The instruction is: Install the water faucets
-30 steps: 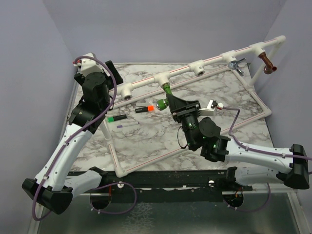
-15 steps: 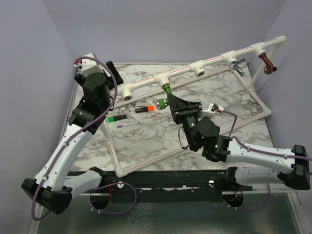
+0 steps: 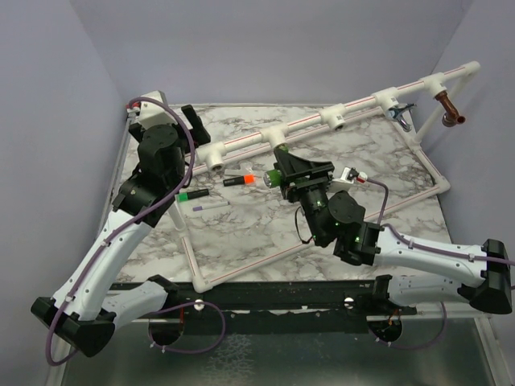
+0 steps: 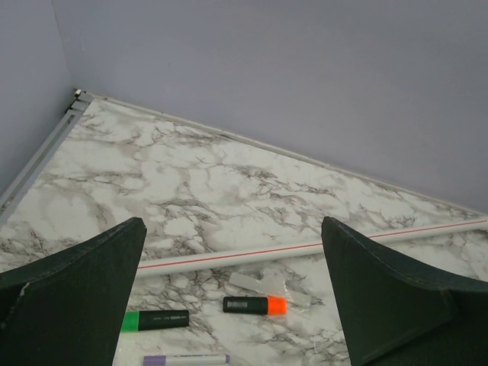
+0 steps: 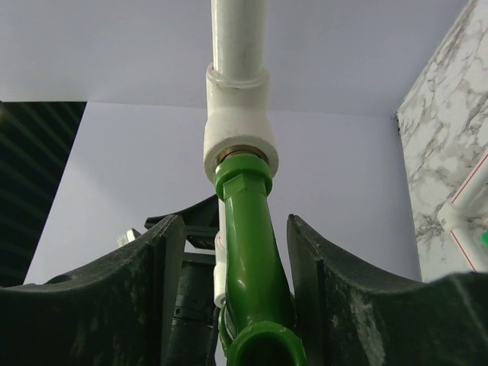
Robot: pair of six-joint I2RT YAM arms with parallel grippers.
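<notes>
Your right gripper (image 5: pixel 235 229): jaws partly open, straddling green faucet (image 5: pixel 248 259). Gap shows on its left side, so nothing gripped. Faucet sits in white tee (image 5: pixel 238 122) on raised pipe (image 3: pixel 310 121). Long axis in line with tee branch, threaded end up in brass-ringed socket, spout mouth toward your wrist camera. Your left gripper (image 4: pixel 232 229): spread wide, empty, above marble table (image 4: pixel 191 191). Chrome faucet (image 3: pixel 398 111), copper faucet (image 3: pixel 452 111) on same pipe, toward right end.

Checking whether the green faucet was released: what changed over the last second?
The right gripper opened, letting go of the green faucet, which sits in its white tee. The pipe rail shifted slightly right in the top view, carrying the chrome faucet and copper faucet along. The left gripper stayed open; the markers did not move.
</notes>
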